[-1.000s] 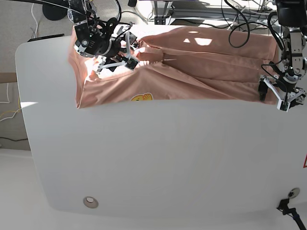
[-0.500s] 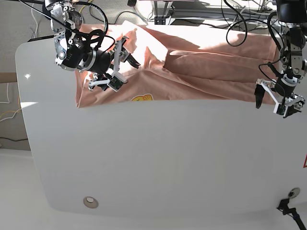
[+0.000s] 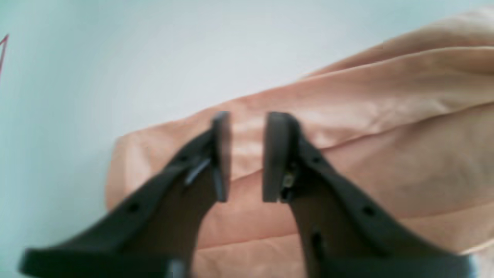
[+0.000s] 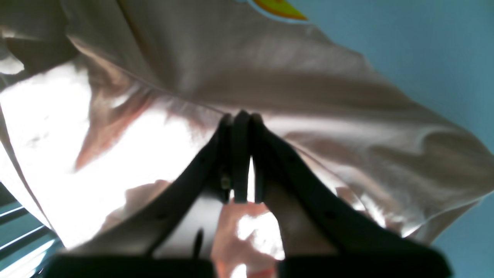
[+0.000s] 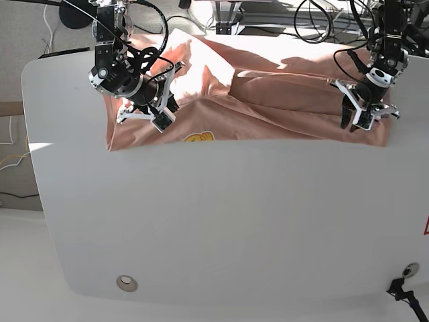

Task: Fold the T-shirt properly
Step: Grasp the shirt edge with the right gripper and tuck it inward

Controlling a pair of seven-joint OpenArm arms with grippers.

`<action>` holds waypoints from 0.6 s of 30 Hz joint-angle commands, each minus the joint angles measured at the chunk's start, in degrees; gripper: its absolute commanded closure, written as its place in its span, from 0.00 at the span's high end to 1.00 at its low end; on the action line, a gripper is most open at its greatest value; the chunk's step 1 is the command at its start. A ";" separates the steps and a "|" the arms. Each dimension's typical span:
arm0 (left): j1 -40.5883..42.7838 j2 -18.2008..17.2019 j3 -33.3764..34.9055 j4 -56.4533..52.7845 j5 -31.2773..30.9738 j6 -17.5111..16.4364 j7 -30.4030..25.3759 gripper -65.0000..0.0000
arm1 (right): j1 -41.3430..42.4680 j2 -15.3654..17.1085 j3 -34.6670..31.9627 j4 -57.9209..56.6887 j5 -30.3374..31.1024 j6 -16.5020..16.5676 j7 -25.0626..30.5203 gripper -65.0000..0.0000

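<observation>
The salmon-pink T-shirt (image 5: 268,100) lies wrinkled across the far part of the white table (image 5: 234,221), with its small yellow print (image 5: 199,138) at the near edge. My right gripper (image 5: 163,115) hovers over the shirt's left part. In the right wrist view it (image 4: 240,114) is shut, tips against a crease of the shirt (image 4: 308,77), and no cloth shows between them. My left gripper (image 5: 356,121) is above the shirt's right end. The left wrist view shows it (image 3: 249,116) with a narrow gap between its fingers and the shirt (image 3: 386,135) behind.
Cables and stand legs (image 5: 268,17) crowd the space behind the table's far edge. A round metal insert (image 5: 126,283) sits near the front left of the table. A red mark (image 5: 425,225) shows at the right edge.
My right gripper has gone from wide open to shut and shifted slightly on the shirt's left part. The left arm moved up and inward from the shirt's right corner, its jaws narrowing.
</observation>
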State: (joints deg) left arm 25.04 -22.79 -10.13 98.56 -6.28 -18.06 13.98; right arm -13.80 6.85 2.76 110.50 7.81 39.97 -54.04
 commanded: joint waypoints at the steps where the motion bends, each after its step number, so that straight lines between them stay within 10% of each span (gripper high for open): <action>1: 1.03 -0.99 -0.55 0.82 0.26 0.79 -0.83 0.01 | -0.31 0.22 0.18 0.40 0.49 0.03 0.99 0.00; 18: -10.40 -0.82 4.64 -20.19 0.35 0.79 -0.83 0.04 | 5.06 4.44 1.76 -22.72 0.32 0.03 13.65 0.00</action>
State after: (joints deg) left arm 14.28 -23.42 -6.07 78.52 -7.03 -16.88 9.61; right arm -8.60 10.02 3.18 89.52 12.64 41.54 -37.21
